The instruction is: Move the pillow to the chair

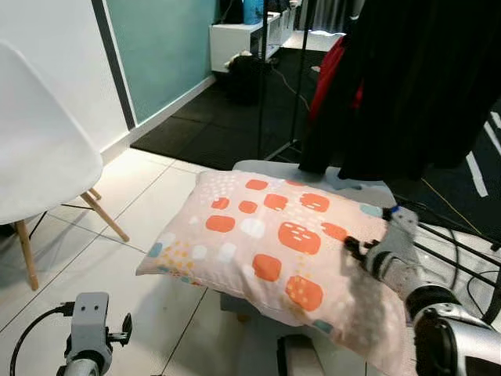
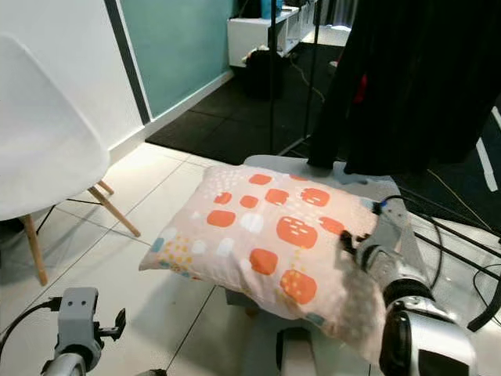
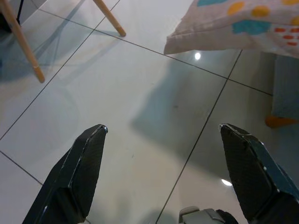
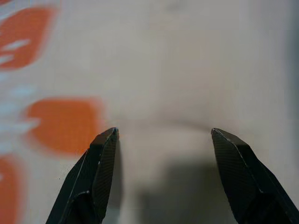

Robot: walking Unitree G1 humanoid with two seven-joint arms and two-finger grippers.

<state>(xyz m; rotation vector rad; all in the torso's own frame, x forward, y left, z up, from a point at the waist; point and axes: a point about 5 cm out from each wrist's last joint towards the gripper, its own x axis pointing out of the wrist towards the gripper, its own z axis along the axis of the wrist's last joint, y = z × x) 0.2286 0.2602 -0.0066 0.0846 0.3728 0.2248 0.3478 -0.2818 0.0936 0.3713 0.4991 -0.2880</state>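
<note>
Peach fabric pillow, patterned with orange, white and teal patches, is laid flat on a low grey table, its near-left corner overhanging the tiled floor.

White moulded chair with slanted wooden legs is placed to the robot's left, well apart from the pillow; its seat is bare.

Right gripper: fingers are spread wide, tips pressed into or just above the pillow's cloth near its right edge. In the right wrist view a shallow dent is seen in the fabric between the tips, though whether the cloth is actually touched cannot be told. The silver right arm is seen reaching in from the lower right in the head views.

Left gripper: fingers are spread wide, held low over the floor tiles, with the pillow's overhanging corner and a chair leg seen ahead of it.

Dark clothing is hung on a black rack behind the table, touching its far edge. Black cables are strewn on the floor at right.
</note>
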